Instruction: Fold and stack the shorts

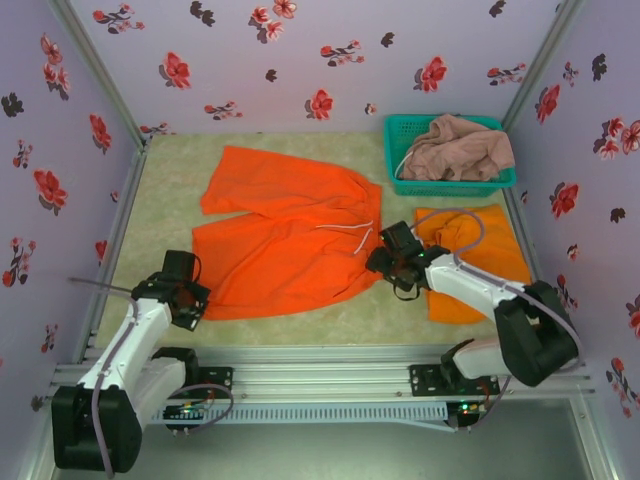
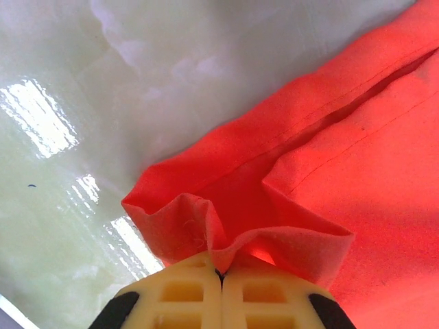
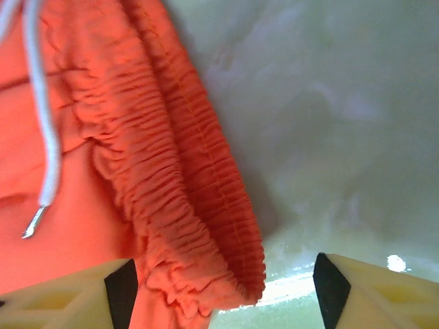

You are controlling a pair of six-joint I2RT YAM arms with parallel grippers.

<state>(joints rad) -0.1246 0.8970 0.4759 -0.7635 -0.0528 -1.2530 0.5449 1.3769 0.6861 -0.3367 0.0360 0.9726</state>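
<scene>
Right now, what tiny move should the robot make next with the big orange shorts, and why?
Probably close the right gripper on the elastic waistband. Its jaws stand open around that gathered edge, while the left gripper is shut on a hem corner of the spread orange shorts. With both ends held, the arms could likely lift and fold them.

The pale marbled desk [image 1: 170, 200] is carrying spread orange shorts [image 1: 280, 235] at centre, folded orange shorts [image 1: 500, 255] lying at three o'clock, and a teal basket [image 1: 450, 187] sitting at one o'clock.
</scene>
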